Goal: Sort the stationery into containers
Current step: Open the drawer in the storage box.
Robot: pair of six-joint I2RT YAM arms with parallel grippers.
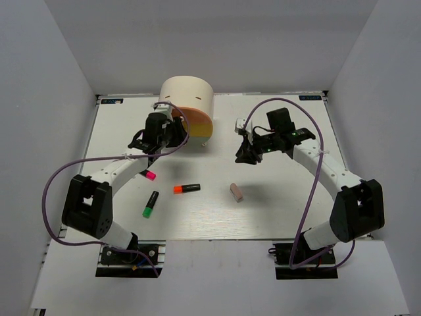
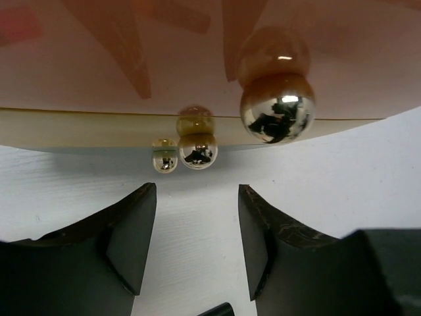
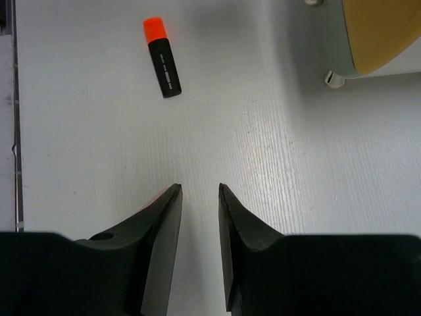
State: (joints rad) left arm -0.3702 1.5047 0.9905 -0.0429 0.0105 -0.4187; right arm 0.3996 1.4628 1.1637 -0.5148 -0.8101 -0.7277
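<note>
A cream cylindrical cabinet [image 1: 187, 94] stands at the back, its orange drawer [image 1: 198, 122] shut. My left gripper [image 1: 175, 131] sits just left of that drawer. In the left wrist view the gripper [image 2: 197, 197] is open and empty, facing the curved drawer front [image 2: 197, 59] and three shiny round knobs [image 2: 276, 115]. My right gripper [image 1: 245, 155] hovers to the right of the cabinet; its fingers [image 3: 200, 189] stand a little apart with only bare table between them. On the table lie a pink highlighter [image 1: 150, 175], a green highlighter [image 1: 150, 204], an orange-red highlighter [image 1: 187, 188] [image 3: 163, 59] and a pink eraser [image 1: 236, 191].
The cabinet's front and a small foot [image 3: 334, 79] show at the top right of the right wrist view. White walls enclose the table on three sides. Purple cables loop from both arms.
</note>
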